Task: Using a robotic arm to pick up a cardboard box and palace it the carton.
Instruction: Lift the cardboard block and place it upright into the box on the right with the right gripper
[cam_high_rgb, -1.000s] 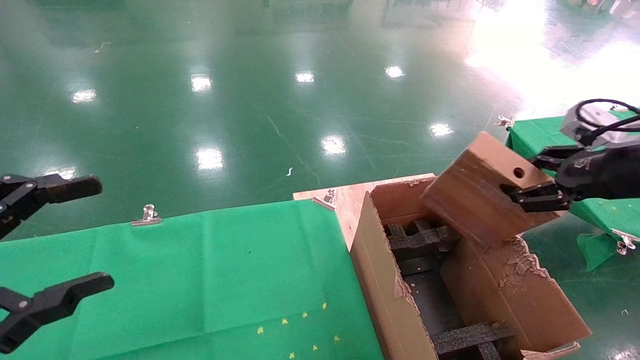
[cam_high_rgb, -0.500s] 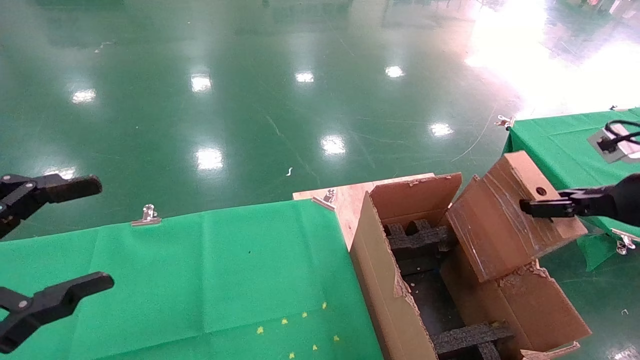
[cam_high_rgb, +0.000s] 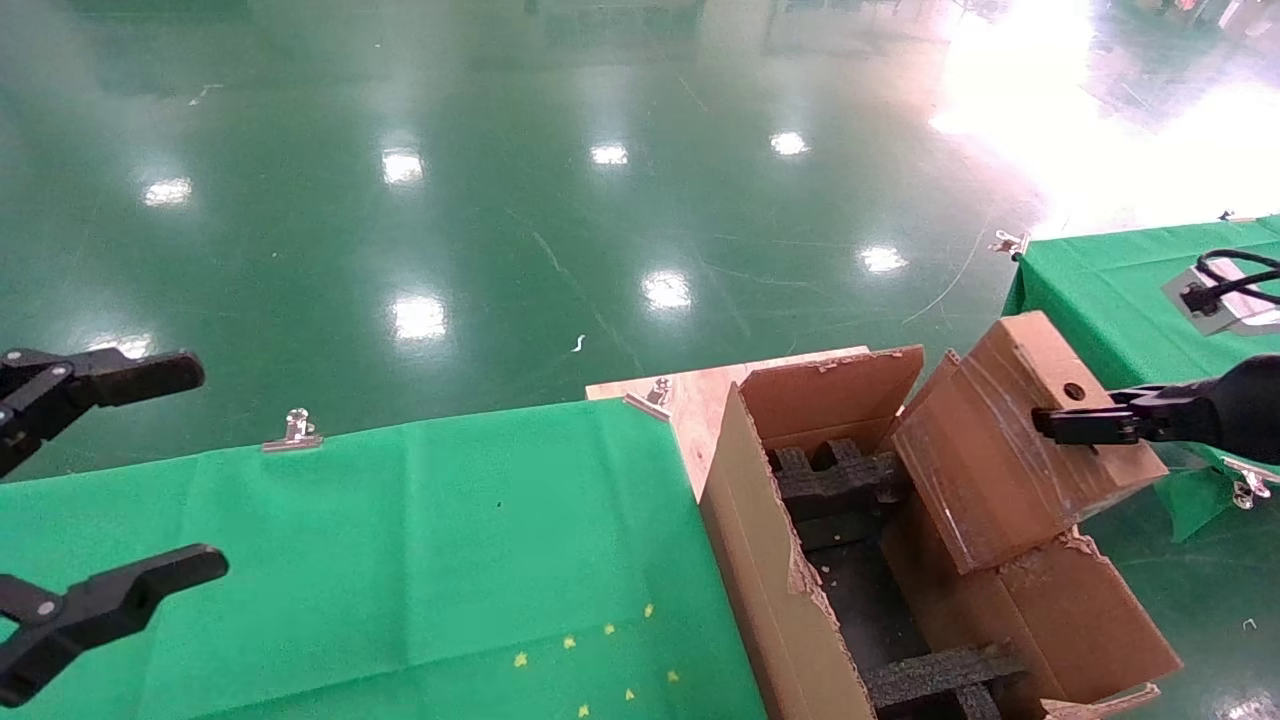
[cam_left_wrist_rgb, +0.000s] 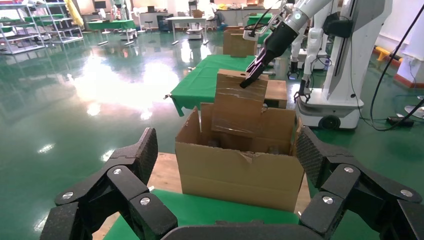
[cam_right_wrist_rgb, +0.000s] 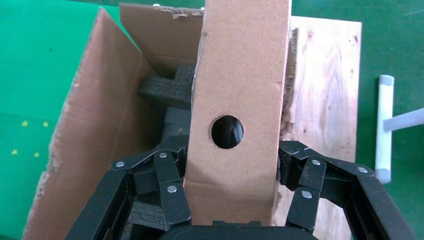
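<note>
My right gripper (cam_high_rgb: 1075, 425) is shut on the small brown cardboard box (cam_high_rgb: 1000, 450), gripping its holed end. The box hangs tilted over the right side of the large carton (cam_high_rgb: 770, 560), its lower end inside the ragged flaps. In the right wrist view the fingers (cam_right_wrist_rgb: 170, 185) clamp both sides of the box (cam_right_wrist_rgb: 240, 75) just below the round hole (cam_right_wrist_rgb: 226, 131). Black foam inserts (cam_high_rgb: 840, 475) lie inside the carton. My left gripper (cam_high_rgb: 200, 468) is open and empty over the green table at far left. The left wrist view shows the carton (cam_left_wrist_rgb: 240, 172) and the box (cam_left_wrist_rgb: 240, 102).
A green cloth table (cam_high_rgb: 400, 560) with metal clips (cam_high_rgb: 295, 430) lies left of the carton. A wooden board (cam_high_rgb: 700, 395) sits under the carton. A second green table (cam_high_rgb: 1100, 270) stands behind my right arm. Shiny green floor lies beyond.
My right gripper has carried the box to the right and down. Its lower end is now a little lower inside the right side of the carton. The left arm has not moved.
</note>
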